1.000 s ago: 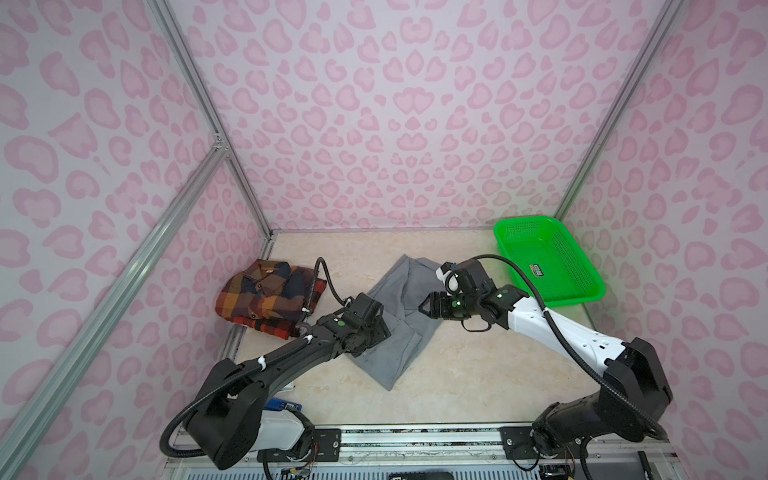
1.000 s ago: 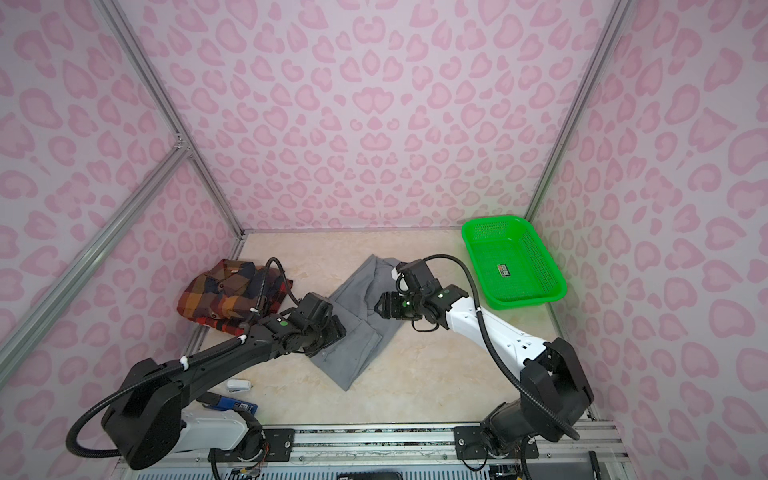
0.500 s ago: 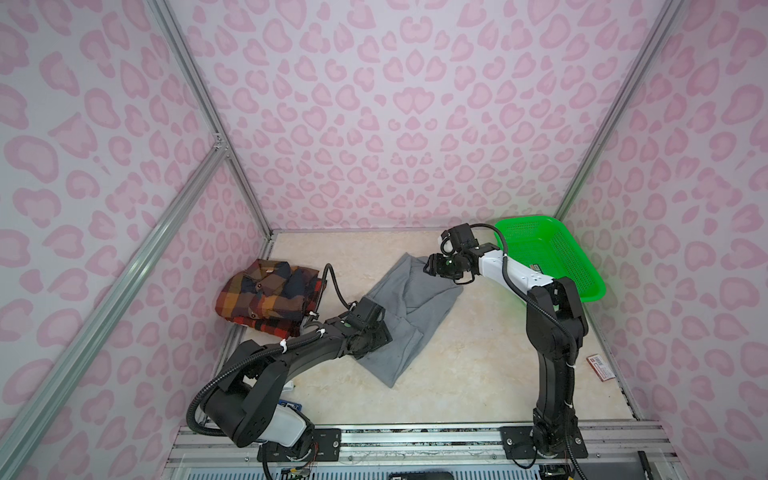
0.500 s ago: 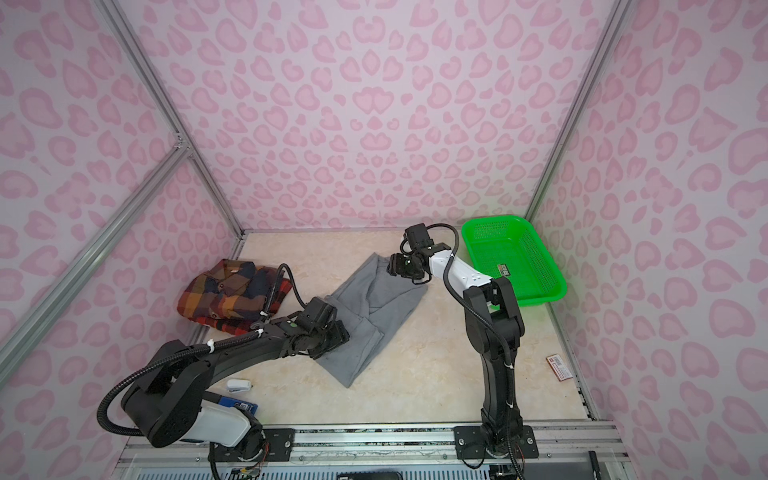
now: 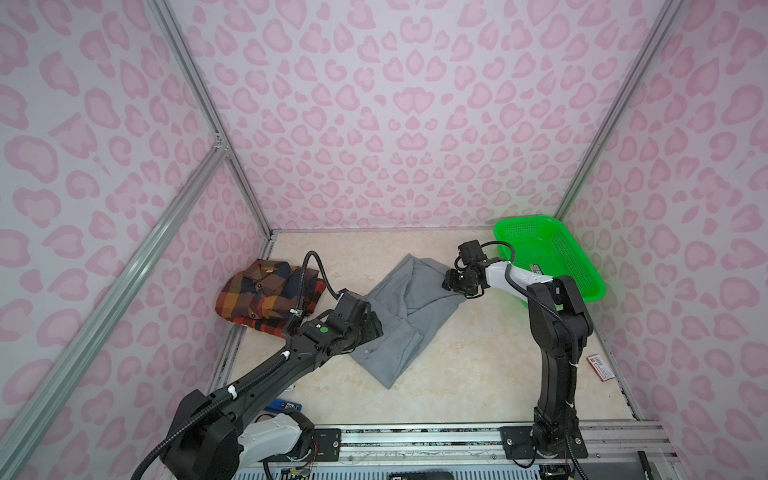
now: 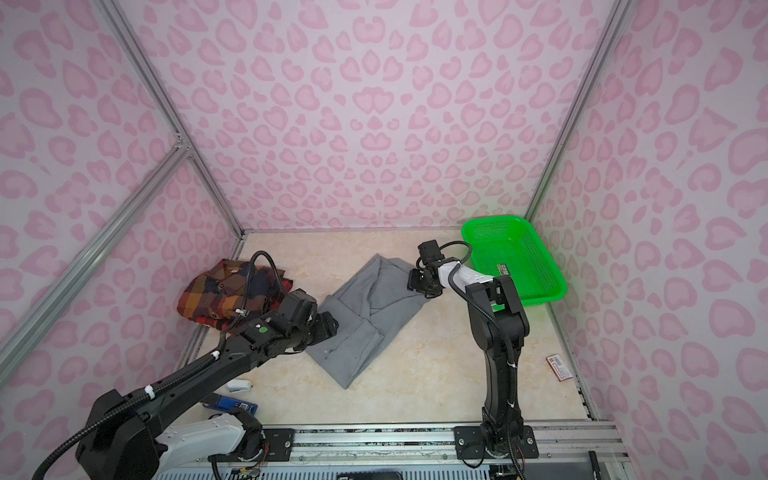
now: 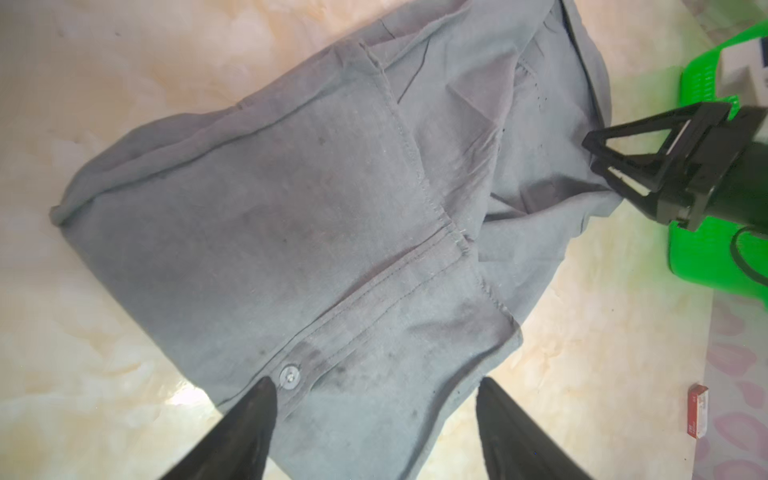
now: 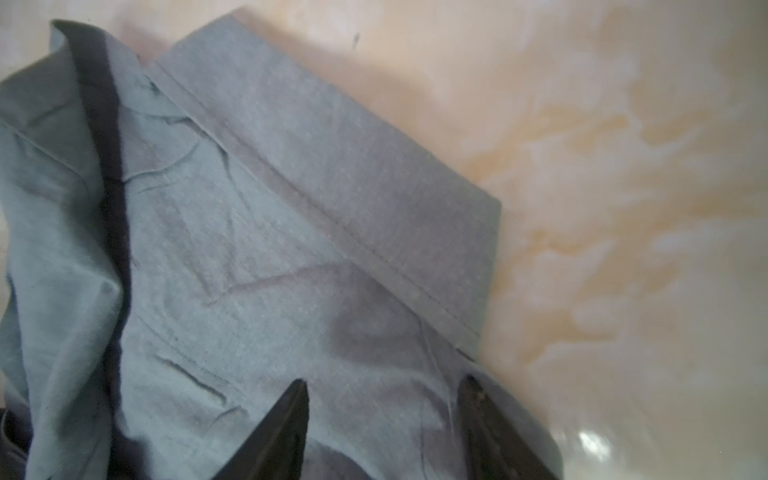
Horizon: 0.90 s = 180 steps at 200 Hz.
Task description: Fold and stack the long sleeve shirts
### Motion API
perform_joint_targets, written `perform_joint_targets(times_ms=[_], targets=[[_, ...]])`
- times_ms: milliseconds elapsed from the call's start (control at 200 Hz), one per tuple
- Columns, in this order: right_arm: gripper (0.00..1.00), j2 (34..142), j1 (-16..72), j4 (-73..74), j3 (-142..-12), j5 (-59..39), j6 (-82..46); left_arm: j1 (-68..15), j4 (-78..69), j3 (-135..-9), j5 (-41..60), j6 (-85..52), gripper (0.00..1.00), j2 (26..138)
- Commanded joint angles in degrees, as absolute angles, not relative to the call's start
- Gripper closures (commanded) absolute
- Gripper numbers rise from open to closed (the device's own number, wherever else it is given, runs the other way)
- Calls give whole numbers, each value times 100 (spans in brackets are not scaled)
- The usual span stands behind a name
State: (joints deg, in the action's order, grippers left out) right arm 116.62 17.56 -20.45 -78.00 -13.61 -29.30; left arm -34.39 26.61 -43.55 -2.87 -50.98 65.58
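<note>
The gray long sleeve shirt (image 5: 411, 316) lies partly folded in the middle of the table, also seen in a top view (image 6: 365, 320). The plaid long sleeve shirt (image 5: 266, 293) lies folded at the left. My left gripper (image 5: 374, 326) hovers at the gray shirt's left edge. In the left wrist view my left gripper (image 7: 376, 386) is open, straddling a buttoned hem of the gray shirt (image 7: 332, 208). My right gripper (image 5: 451, 284) is at the shirt's far right corner. In the right wrist view my right gripper (image 8: 385, 384) is partly shut over gray fabric (image 8: 291, 249) beside the collar.
A green mesh basket (image 5: 582, 266) stands at the back right, just behind the right arm. A small red card (image 5: 599, 365) lies by the right wall. A white item (image 6: 240, 386) and a blue one (image 6: 228, 403) lie at the front left.
The right arm has reached forward and down from a raised, bent stance, carrying its gripper back to the gray shirt's far right corner; its jaws have narrowed a little. The left arm has hardly moved.
</note>
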Motion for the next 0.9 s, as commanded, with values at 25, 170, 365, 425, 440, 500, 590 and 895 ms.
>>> perform_joint_targets(times_ms=[25, 170, 365, 425, 440, 500, 590, 895], targets=[[41, 11234, 1653, -1915, -6650, -1349, -3478, -3354, 3153, -4147, -454, -4964, 22, 6130], [42, 10291, 1693, -1327, -5076, -1698, -3748, -3044, 3332, -3974, -354, -4722, 22, 5825], [43, 8218, 2739, -1324, -3147, -1442, -4451, -2683, 3359, -4038, -157, -4271, 21, 5784], [42, 7491, 3207, -1541, -2758, -1191, -4893, -2609, 3358, -4110, -102, -4082, 22, 5825], [42, 7272, 3311, -1577, -2678, -1143, -5013, -2593, 3363, -4128, -93, -4049, 22, 5838], [42, 6522, 3599, -1859, -2393, -890, -5351, -2544, 3389, -4205, -73, -3833, 22, 5884], [41, 5574, 3623, -2548, -2458, -526, -5350, -2476, 3519, -4306, -118, -3586, 22, 5950], [38, 5542, 3159, -3471, -3809, -674, -3754, -2399, 3557, -3634, -371, -4033, 17, 5840]])
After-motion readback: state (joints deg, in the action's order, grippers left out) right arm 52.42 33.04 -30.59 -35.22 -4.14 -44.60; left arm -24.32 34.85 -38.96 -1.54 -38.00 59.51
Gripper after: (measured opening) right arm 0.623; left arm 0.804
